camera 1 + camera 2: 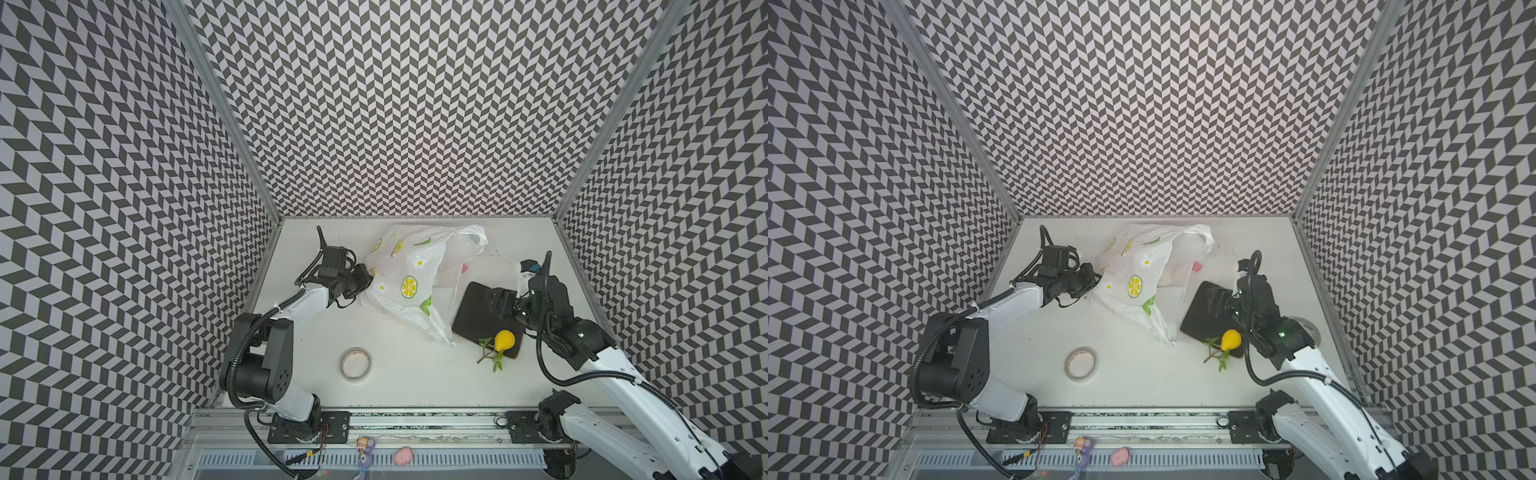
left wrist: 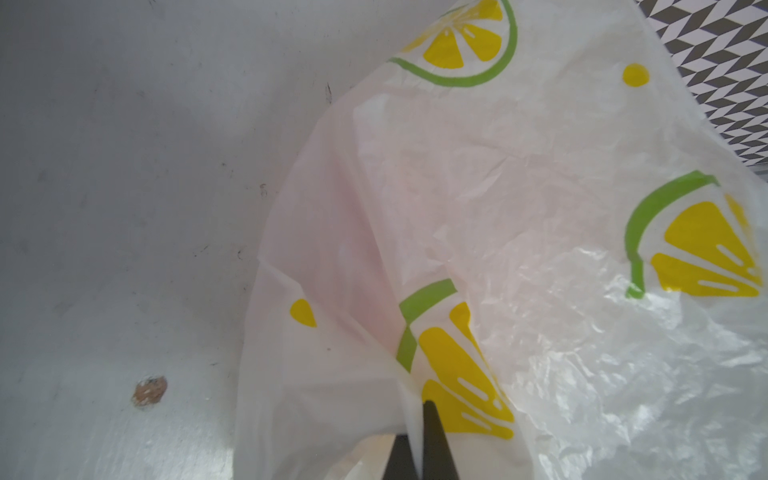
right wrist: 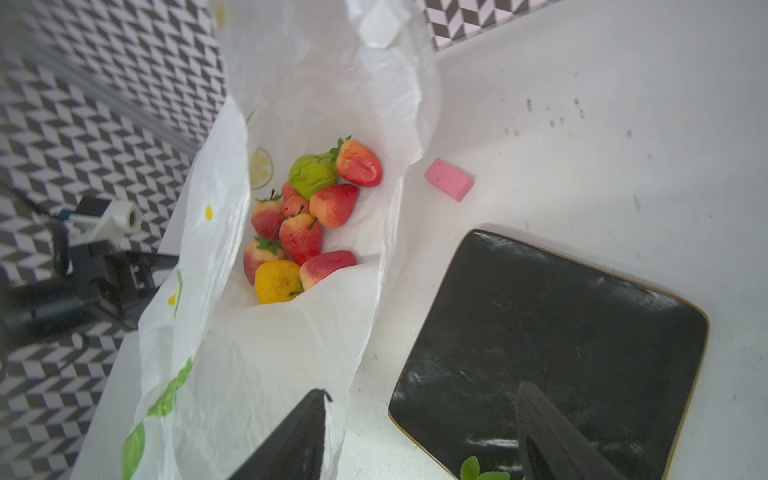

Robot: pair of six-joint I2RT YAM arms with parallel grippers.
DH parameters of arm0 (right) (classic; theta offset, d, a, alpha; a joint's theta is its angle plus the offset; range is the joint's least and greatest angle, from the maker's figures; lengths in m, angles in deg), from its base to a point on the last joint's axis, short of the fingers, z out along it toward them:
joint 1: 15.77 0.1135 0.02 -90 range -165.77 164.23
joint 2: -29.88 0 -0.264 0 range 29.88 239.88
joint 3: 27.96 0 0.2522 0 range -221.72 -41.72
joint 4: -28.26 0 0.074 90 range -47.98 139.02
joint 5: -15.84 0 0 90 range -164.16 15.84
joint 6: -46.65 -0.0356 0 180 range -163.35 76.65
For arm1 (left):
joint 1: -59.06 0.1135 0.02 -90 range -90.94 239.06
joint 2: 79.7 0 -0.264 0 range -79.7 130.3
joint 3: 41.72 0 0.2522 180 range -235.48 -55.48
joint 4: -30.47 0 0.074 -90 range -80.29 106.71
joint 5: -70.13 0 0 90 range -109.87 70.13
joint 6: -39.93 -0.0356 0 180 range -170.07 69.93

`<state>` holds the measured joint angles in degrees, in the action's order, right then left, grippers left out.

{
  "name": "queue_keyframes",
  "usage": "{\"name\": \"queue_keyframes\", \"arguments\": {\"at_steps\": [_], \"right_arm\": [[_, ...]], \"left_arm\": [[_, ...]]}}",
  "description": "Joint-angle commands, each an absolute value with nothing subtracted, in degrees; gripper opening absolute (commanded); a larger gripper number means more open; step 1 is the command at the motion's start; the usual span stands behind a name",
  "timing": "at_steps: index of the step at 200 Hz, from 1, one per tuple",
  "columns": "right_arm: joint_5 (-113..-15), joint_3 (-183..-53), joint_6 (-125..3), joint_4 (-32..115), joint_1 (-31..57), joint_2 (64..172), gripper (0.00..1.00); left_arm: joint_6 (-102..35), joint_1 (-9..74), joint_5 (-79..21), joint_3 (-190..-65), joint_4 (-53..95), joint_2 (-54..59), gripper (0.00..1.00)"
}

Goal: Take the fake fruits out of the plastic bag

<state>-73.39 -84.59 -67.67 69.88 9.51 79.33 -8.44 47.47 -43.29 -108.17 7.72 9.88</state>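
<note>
The plastic bag (image 1: 411,274) lies mid-back on the desk (image 1: 415,382), fake fruits (image 3: 307,216) heaped inside. Right of it sits the tray (image 1: 473,318), a pear (image 1: 504,340) on its near corner, a block (image 3: 449,179) behind.

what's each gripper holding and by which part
The left gripper pinches the plastic bag by a fold on its left side; the right gripper is open, holding nothing.

We note left arm bent at elbow, left gripper (image 1: 369,276) pinched tight on plastic bag (image 1: 415,266); right arm reaches forward, wrist tipped down, right gripper (image 3: 424,392) jaws spread apart, empty
</note>
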Motion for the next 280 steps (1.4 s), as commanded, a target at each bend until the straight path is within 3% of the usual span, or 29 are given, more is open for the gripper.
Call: {"name": "queue_keyframes", "arguments": {"at_steps": [1,68,95,189,280], "right_arm": [[-67.41,-86.06,-59.34,62.89,13.32,81.01,0.69],[-70.09,-85.84,-51.29,47.85,19.87,91.41,0.61],[-65.68,-84.62,-47.58,41.56,20.93,95.13,0.61],[-69.60,-84.92,-39.72,35.20,21.80,106.46,0.53],[-68.97,-78.50,-39.85,28.95,21.76,107.49,0.51]], "left_arm": [[-9.28,47.71,-43.56,-109.28,8.45,10.14,0.00],[-9.70,47.77,-43.04,-110.19,7.89,10.88,0.00],[-9.99,47.79,-42.65,-110.54,7.49,11.24,0.00],[-11.39,47.81,-40.75,-113.02,4.41,11.99,0.00],[-11.48,47.81,-39.28,-116.27,2.92,13.40,0.01]]}}
